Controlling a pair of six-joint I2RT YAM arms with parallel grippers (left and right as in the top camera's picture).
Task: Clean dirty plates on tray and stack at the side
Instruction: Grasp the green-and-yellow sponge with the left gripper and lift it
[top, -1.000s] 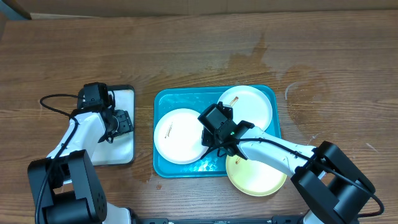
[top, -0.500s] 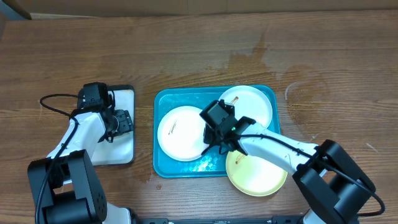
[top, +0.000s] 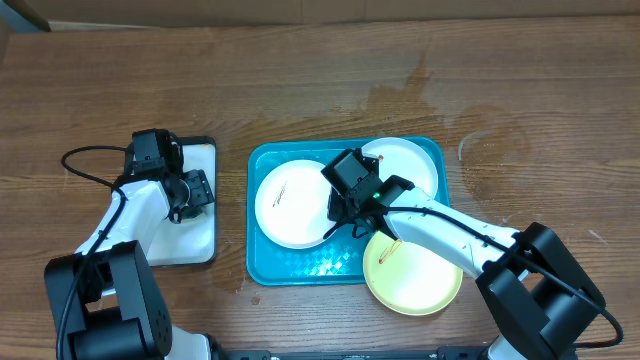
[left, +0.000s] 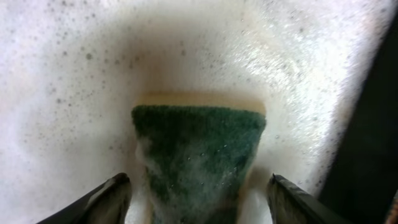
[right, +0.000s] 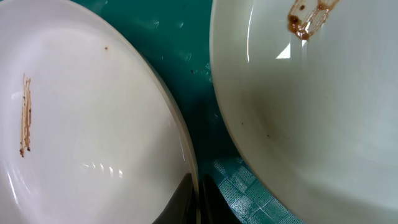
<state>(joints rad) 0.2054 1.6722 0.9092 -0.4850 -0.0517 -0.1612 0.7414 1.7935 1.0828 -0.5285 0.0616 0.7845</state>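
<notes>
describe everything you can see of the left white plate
Round, shallow, glossy white plate, plastic or ceramic by its look, with a thin brown streak left of centre. It sits in the left half of the blue tray. The right pincer clamps its right rim. Whether it is lifted cannot be told.

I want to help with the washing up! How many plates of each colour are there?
White plates: 2
Yellow-green plates: 1
Total: 3
</notes>
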